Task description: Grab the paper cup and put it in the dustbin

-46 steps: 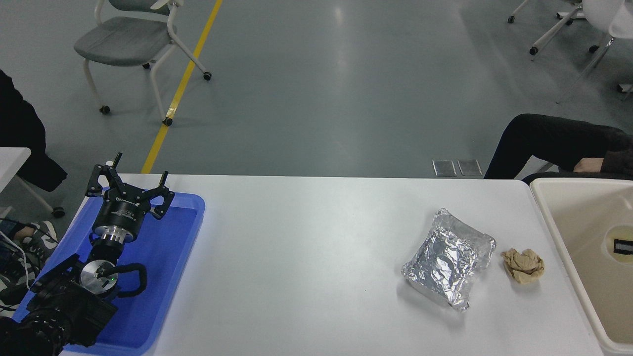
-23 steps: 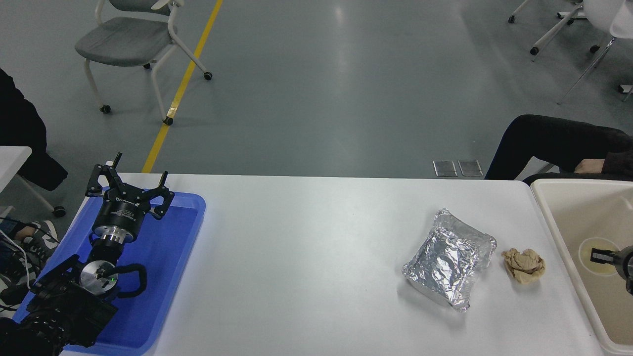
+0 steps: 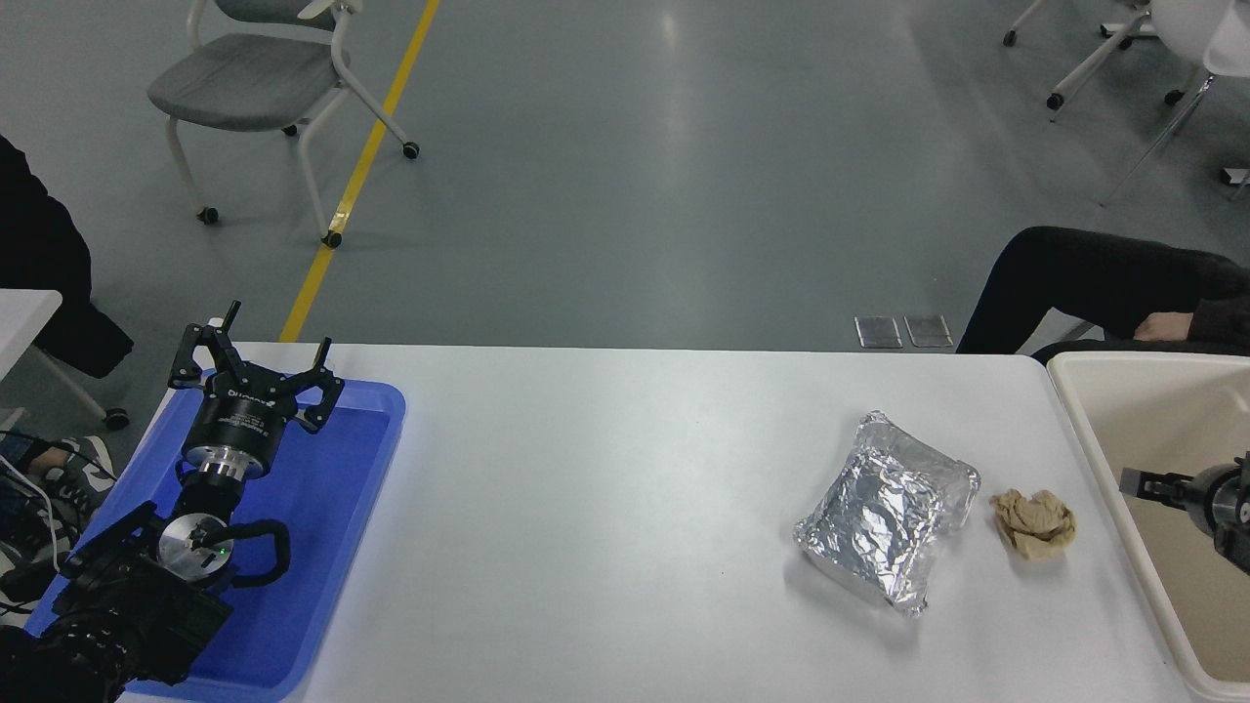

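Observation:
The dustbin (image 3: 1079, 415) is a large cream tub at the table's right end, cut off by the picture's edge. My right gripper (image 3: 1148, 481) comes in from the right edge and hangs over the dustbin's inside, pointing left. Only its black tip and part of the wrist show. No paper cup shows in this view; the bin's floor under the gripper is partly covered. My left gripper (image 3: 278, 330) is parked open above the blue tray (image 3: 332, 508) at the lower left, holding nothing.
A crumpled foil tray (image 3: 884, 513) lies right of the table's centre, with a brown paper ball (image 3: 1033, 523) beside it, near the bin. A person's leg and hand (image 3: 1167, 324) are behind the bin. Chairs stand on the floor beyond.
My right gripper has come further into view and moved left and toward the far side over the bin. The cup's round rim, seen in the bin half a second ago, no longer shows.

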Tool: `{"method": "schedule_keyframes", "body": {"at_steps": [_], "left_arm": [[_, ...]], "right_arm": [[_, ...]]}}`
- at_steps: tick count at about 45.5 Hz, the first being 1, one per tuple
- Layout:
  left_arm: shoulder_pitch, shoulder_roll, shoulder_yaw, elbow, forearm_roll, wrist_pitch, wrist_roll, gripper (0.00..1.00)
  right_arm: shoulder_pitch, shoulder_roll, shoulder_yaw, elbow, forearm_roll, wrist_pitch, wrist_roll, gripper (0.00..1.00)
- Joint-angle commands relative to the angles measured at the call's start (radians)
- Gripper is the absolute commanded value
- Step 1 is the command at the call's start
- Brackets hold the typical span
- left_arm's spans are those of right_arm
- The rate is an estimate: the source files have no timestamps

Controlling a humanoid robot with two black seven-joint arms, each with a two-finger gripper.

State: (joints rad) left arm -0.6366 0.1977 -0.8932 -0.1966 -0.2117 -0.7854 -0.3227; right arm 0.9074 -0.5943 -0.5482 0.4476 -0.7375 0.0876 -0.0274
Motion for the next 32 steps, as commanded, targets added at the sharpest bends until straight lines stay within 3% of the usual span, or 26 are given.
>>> {"method": "schedule_keyframes", "body": {"at_steps": [1,17,32], "left_arm": [[0.000,-0.001,0.000,-0.001,0.000,0.000,0.001,1.00],[-0.002,-0.004,0.000,-0.001,0.000,0.000,0.001,1.00],[-0.002,-0.003,0.000,-0.001,0.000,0.000,0.001,1.00]], "right_arm": [[0.204,-0.084,-0.074,0.239,-0.010,0.063,-0.006,1.00],[0.649,-0.104,-0.355,0.663,0.006,0.199,-0.006,1.00],[1.016,0.077,-0.559,0.839,0.151,0.336,-0.002,1.00]]}}
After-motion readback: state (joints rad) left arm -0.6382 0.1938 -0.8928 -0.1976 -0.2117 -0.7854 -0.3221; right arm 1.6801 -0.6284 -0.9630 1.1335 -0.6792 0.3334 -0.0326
